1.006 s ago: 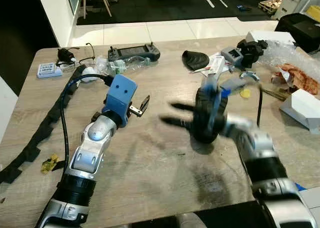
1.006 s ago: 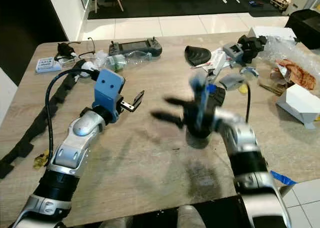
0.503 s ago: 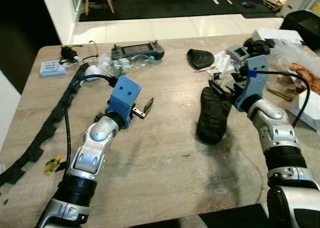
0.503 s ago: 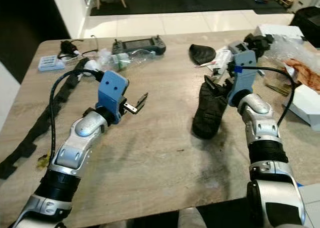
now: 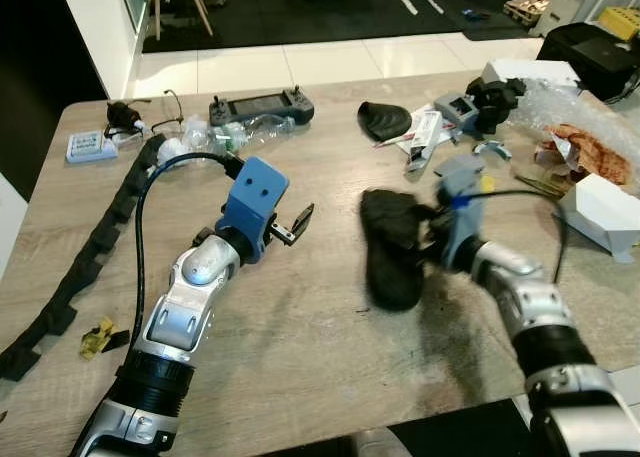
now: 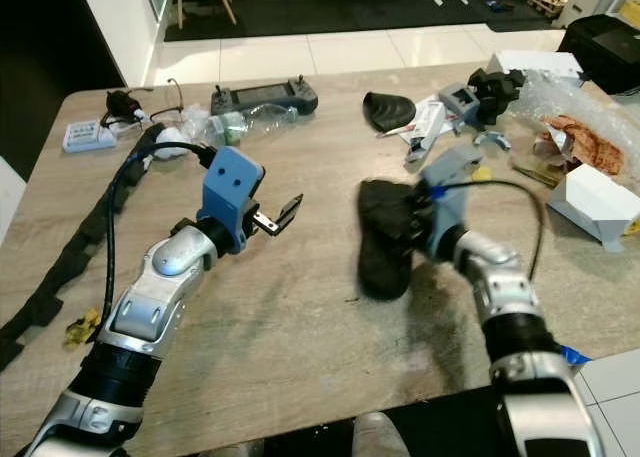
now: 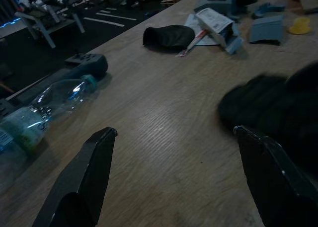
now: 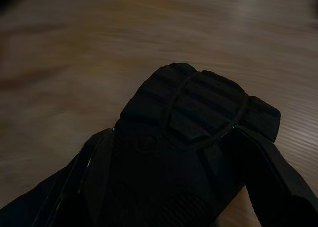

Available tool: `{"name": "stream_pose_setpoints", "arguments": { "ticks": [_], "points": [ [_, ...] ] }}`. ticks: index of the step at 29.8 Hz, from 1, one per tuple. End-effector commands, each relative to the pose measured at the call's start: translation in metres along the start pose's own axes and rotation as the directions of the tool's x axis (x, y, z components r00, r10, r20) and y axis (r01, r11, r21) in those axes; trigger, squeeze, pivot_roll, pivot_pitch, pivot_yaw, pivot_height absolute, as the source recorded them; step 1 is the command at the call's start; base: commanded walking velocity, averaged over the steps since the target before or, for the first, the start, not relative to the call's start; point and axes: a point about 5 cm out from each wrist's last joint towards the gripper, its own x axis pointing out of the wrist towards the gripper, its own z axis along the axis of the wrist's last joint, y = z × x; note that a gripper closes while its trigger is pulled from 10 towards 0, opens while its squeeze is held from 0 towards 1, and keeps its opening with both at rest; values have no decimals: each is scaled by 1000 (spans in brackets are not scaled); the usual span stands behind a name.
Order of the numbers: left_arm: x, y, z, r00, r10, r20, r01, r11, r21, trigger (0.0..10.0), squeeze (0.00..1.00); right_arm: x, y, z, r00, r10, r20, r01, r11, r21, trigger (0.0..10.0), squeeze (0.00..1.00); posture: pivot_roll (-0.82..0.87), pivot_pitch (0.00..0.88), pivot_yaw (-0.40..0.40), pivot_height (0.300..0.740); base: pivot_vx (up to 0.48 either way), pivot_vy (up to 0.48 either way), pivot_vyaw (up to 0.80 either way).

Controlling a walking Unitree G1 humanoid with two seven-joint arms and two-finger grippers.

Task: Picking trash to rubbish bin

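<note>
The right end effector (image 5: 425, 239) has swung the black shoe (image 5: 390, 249) leftward, lower over the bench (image 5: 320, 327).
It pinches the shoe's heel; the left end effector (image 5: 292, 222) hovers, fingers spread.

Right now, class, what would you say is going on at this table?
The right gripper is clamped on a black shoe, sole towards its wrist camera, just above the middle of a cluttered wooden table. The left gripper hovers open beside it, holding nothing. A plastic bottle, a handheld controller and packaging lie along the far edge.
</note>
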Motion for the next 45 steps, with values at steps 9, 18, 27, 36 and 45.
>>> {"name": "stream_pose_setpoints", "arguments": {
  "ticks": [9, 18, 27, 36, 45],
  "points": [
    [-3, -2, -4, 1000, -27, -16, 27, 1000, 13, 10000, 0, 14, 39, 23, 980, 180, 87, -188, 978, 88, 10000, 0, -61, 46, -4, 740, 0, 0, 0],
    [-4, -3, -11, 995, -63, -76, 66, 997, 42, 10000, 0, -4, -10, 73, 908, -232, 350, 179, 968, 177, 10000, 0, -59, 48, -2, 740, 0, 0, 0],
    [-30, 6, -41, 922, -272, -277, 239, 960, -146, 10000, 0, -8, -8, 22, 970, -219, 106, 178, 936, 302, 10000, 0, -61, 64, -3, 740, 0, 0, 0],
    [-33, 1, -29, 907, -349, -236, 276, 916, -293, 10000, 0, 3, -2, 21, 971, -203, 125, 147, 922, 358, 10000, 0, -55, 71, -1, 740, 0, 0, 0],
    [-33, -38, -29, 840, -490, -233, 406, 852, -331, 10000, 0, 12, 14, 28, 980, -123, 156, 38, 886, 462, 10000, 0, -58, 73, -1, 740, 0, 0, 0]
  ]
}}
